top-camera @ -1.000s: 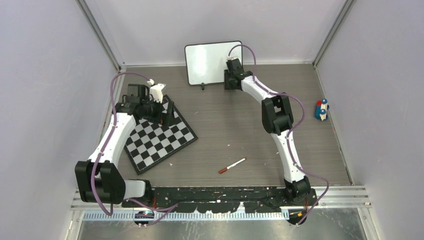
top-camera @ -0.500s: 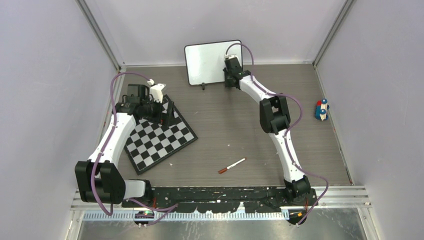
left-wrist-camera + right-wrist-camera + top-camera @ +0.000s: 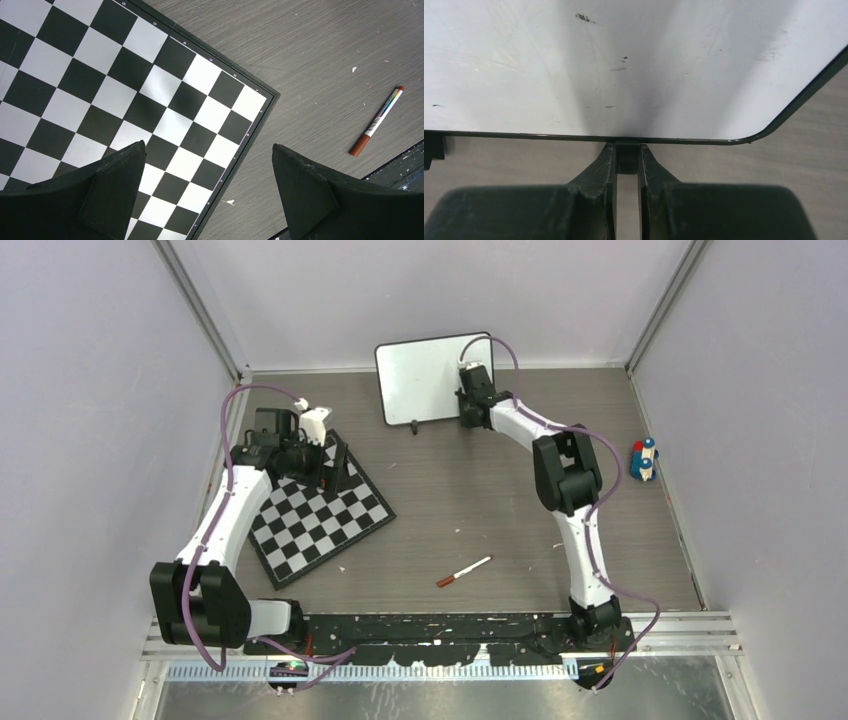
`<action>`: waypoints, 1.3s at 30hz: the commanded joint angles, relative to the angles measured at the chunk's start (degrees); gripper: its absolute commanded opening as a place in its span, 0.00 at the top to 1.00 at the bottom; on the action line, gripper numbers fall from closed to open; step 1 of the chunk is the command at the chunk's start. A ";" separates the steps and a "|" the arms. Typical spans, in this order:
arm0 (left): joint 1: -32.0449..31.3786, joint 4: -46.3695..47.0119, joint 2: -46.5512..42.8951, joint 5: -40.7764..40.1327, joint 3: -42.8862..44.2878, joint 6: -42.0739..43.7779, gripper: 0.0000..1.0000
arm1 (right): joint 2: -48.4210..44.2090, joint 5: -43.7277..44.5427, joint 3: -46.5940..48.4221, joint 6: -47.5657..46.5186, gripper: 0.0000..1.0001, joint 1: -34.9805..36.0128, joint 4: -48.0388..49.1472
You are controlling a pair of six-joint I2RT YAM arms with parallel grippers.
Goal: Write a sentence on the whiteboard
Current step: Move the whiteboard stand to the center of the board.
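The whiteboard (image 3: 430, 375) leans back at the back of the table, white with a thin black frame. Its face (image 3: 624, 65) carries only small smudges; no sentence is in view. My right gripper (image 3: 467, 416) is at the board's lower right edge, shut (image 3: 626, 150) on the board's small black foot (image 3: 626, 161), which sits between the two fingers. My left gripper (image 3: 335, 472) hovers over the checkerboard, open and holding nothing (image 3: 207, 146). A red-brown capped marker (image 3: 464, 571) lies on the table, apart from both grippers, and is also seen in the left wrist view (image 3: 377, 121).
A black-and-white checkerboard (image 3: 315, 520) lies at the left under my left arm, its corner near the fingers (image 3: 100, 90). A small blue, red and white object (image 3: 643, 460) sits by the right wall. Walls close in the back and sides.
My right gripper has closed on the whiteboard's foot. The board has shifted a little to the right and turned slightly. The left arm has not moved.
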 commanded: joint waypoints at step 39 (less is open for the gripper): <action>0.63 -10.28 -11.85 -1.90 8.40 0.29 0.00 | -55.92 -6.22 -65.34 -6.04 1.00 10.17 1.94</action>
